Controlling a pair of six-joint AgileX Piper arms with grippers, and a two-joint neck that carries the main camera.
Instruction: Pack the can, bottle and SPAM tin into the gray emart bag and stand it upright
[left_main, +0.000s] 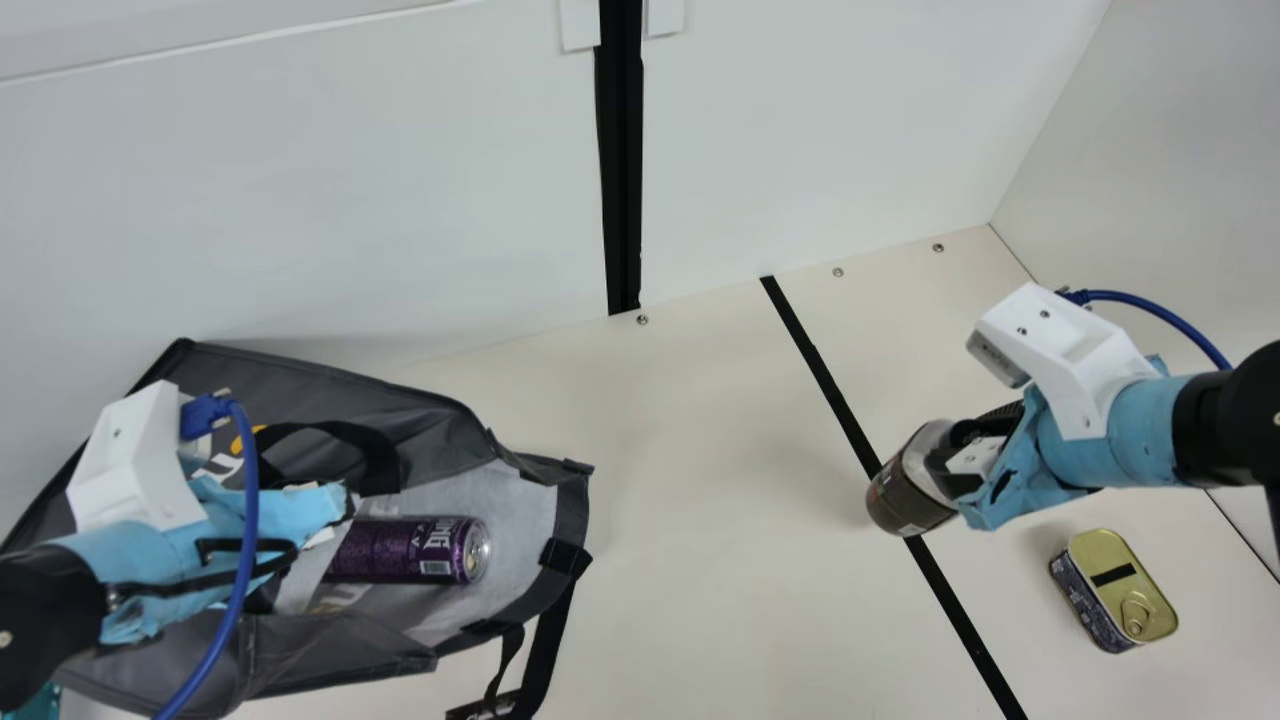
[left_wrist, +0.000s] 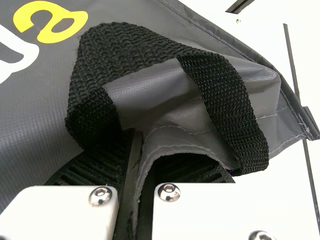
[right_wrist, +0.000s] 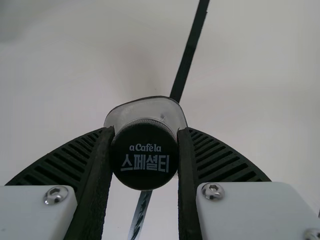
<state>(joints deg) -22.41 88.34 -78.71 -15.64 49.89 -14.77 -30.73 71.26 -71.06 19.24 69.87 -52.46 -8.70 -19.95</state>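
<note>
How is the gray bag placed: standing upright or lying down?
Lying down: the bag has its open mouth facing sideways, and the can lies inside.

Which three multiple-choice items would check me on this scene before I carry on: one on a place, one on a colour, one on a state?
1. Where is the purple can?
A) Inside the gray bag
B) On the bare table
C) Under the bag

2. On the SPAM tin, what colour is the lid?
A) Red
B) Gold
C) White

3. What state is the bottle in?
A) Lying loose
B) Packed in the bag
C) Held by the right gripper

Key:
1: A, as the can lies on the pale lining in the bag's open mouth.
2: B, as the top with the ring-pull is gold.
3: C, as the right wrist view shows the fingers on both sides of the black cap.
</note>
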